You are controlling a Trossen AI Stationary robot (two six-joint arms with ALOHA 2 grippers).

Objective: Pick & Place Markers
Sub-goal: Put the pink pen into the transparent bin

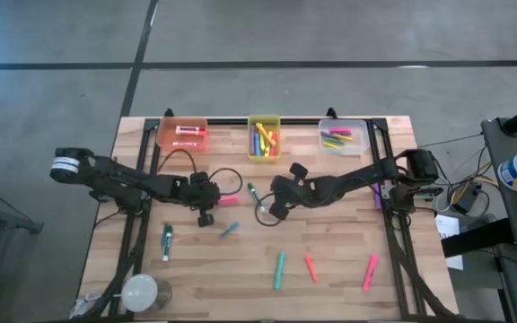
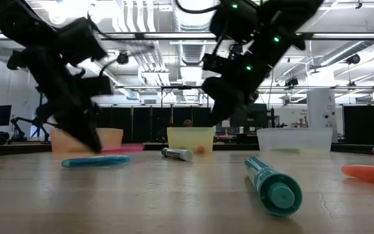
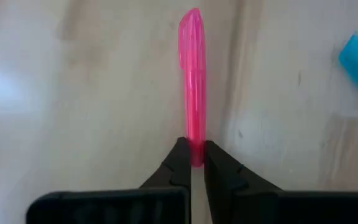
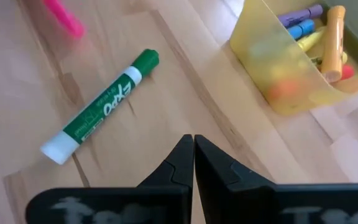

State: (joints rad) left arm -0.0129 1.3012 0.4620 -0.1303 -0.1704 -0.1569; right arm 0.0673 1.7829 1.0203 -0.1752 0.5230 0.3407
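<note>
Both arms were dark, near-black, built of chunky jointed segments — the left arm (image 1: pixel 124 182) carried a white band near its outer end, and thin black cables looped off each arm beside the wrist. Small green lights glowed on the right arm (image 2: pixel 252 39). Each tool ended in two black, wedge-shaped fingers (image 3: pixel 180 167) tapering to narrow tips.

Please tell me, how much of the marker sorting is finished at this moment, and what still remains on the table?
Done: several markers already lie in the orange bin, yellow bin and clear bin. In hand: the left gripper is shut on a pink marker lying on the table. The right gripper is shut and empty near the green marker. Left: about eight loose markers, among them teal, orange and pink ones.
</note>
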